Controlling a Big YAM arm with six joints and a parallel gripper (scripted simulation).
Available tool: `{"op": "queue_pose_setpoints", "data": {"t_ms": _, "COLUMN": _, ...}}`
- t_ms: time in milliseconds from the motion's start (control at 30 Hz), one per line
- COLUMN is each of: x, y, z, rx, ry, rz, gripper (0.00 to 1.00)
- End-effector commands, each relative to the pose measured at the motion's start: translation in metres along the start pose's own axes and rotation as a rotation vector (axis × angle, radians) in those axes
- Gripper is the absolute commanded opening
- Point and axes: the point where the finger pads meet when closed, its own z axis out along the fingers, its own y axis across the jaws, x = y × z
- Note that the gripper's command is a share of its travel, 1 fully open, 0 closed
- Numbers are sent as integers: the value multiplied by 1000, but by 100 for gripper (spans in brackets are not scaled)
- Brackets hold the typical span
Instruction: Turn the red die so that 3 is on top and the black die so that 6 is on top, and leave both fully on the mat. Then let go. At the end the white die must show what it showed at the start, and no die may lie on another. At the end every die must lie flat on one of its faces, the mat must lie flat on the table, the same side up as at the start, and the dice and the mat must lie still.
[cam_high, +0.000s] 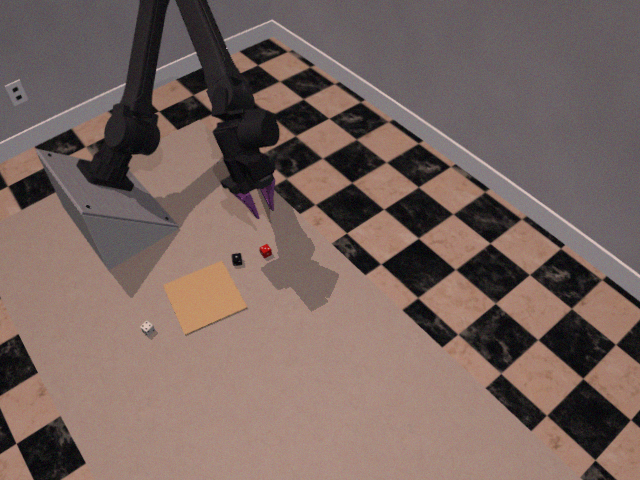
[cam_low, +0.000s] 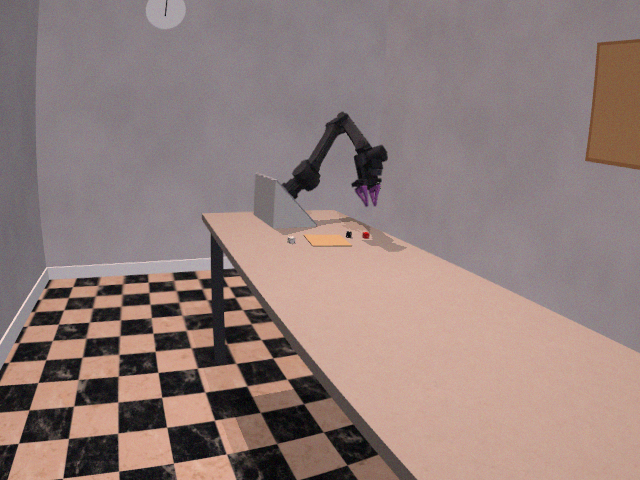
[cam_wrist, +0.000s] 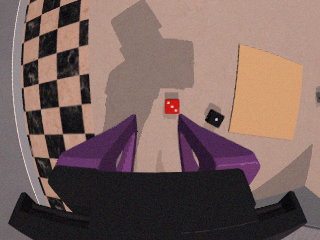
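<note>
The gripper's purple fingertips (cam_high: 272, 207) (cam_low: 374, 204) stand partly spread, with only air between them, as the gripper (cam_high: 265, 213) (cam_low: 370, 205) (cam_wrist: 157, 121) hangs above the table (cam_high: 330, 392) (cam_low: 392, 310) (cam_wrist: 210, 30), pointing down. In the wrist view the red die (cam_high: 265, 251) (cam_low: 366, 235) (cam_wrist: 172, 106) shows just past the gap between the tips; it rests on the table with three white pips on top. Near it, between it and the mat, lies the black die (cam_high: 236, 259) (cam_low: 348, 234) (cam_wrist: 214, 119), a single pip showing on its top face. Both are off the orange mat (cam_high: 205, 298) (cam_low: 328, 240) (cam_wrist: 267, 93), which lies flat. Beyond the mat's opposite side, the white die (cam_high: 147, 327) (cam_low: 291, 240) sits on the table. Farther back, the black arm (cam_high: 217, 72) (cam_low: 323, 147) rises from a grey wedge-shaped base (cam_high: 111, 253) (cam_low: 265, 206).
</note>
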Motion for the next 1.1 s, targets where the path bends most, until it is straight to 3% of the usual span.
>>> {"op": "queue_pose_setpoints", "data": {"t_ms": 0, "x": -22, "y": 1, "z": -5, "rx": 57, "ry": 135, "rz": -100, "gripper": 35}}
{"op": "queue_pose_setpoints", "data": {"t_ms": 33, "x": -24, "y": 1, "z": -5, "rx": 62, "ry": 184, "rz": -99, "gripper": 35}}
{"op": "queue_pose_setpoints", "data": {"t_ms": 67, "x": -24, "y": 0, "z": -5, "rx": 62, "ry": 185, "rz": -99, "gripper": 35}}
{"op": "queue_pose_setpoints", "data": {"t_ms": 200, "x": -28, "y": 2, "z": -3, "rx": 70, "ry": 346, "rz": -102, "gripper": 35}}
{"op": "queue_pose_setpoints", "data": {"t_ms": 267, "x": -31, "y": 1, "z": -4, "rx": 72, "ry": 387, "rz": -98, "gripper": 35}}
{"op": "queue_pose_setpoints", "data": {"t_ms": 500, "x": -31, "y": 2, "z": -3, "rx": 71, "ry": 420, "rz": -100, "gripper": 35}}
{"op": "queue_pose_setpoints", "data": {"t_ms": 533, "x": -31, "y": 2, "z": -3, "rx": 70, "ry": 421, "rz": -101, "gripper": 100}}
{"op": "queue_pose_setpoints", "data": {"t_ms": 900, "x": -25, "y": 2, "z": -2, "rx": 70, "ry": 428, "rz": -102, "gripper": 100}}
{"op": "queue_pose_setpoints", "data": {"t_ms": 933, "x": -12, "y": -5, "z": 7, "rx": 69, "ry": 445, "rz": -109, "gripper": 100}}
{"op": "queue_pose_setpoints", "data": {"t_ms": 1067, "x": 7, "y": -11, "z": 32, "rx": 62, "ry": 451, "rz": -148, "gripper": 100}}
